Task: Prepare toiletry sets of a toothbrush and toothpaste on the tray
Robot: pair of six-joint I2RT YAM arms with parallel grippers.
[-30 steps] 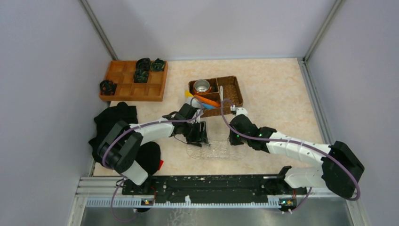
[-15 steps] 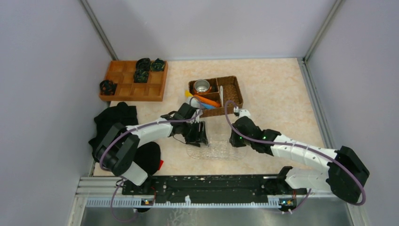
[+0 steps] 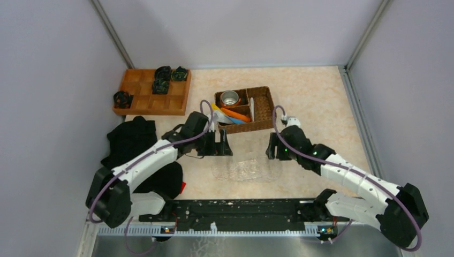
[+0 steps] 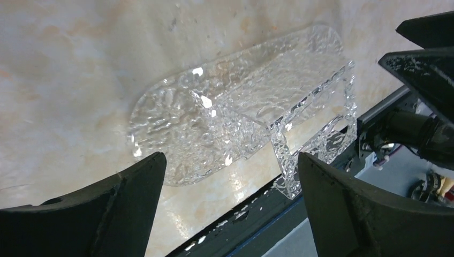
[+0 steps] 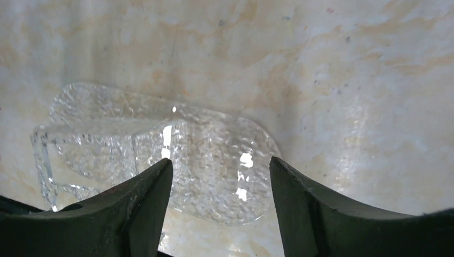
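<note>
Item one, the task's tray: a flat rectangular tray of clear, bumpy plastic, lying on the pale marbled bench close to the near edge and about midway along it; in the left wrist view we see a raised holder with an opening in it at the tray's middle, and in the right wrist view its rounded corners. Item two, the left arm: its jaws stand spread wide just beside the tray's left end, with the tray in sight between them and no contact that we can make out. Item three, the right arm: its jaws are likewise spread wide at the tray's right end, clear of the plastic. Item four, a brown wicker divided basket, just beyond the tray toward the far edge, holding a steel cup in its far-left compartment. Item five, the toiletry pieces, lying in and over the basket's near-left part: an orange wedge-shaped tube, a blue tube just beside it, a yellow tube poking out at the left rim, and a slim white stick-like toothbrush along the middle divider; we cannot tell how many more lie beneath. Item six, an orange wooden compartment tray at the far left corner, with four dark bundled objects in its cells. Item seven, a black cloth heaped at the left edge.
</note>
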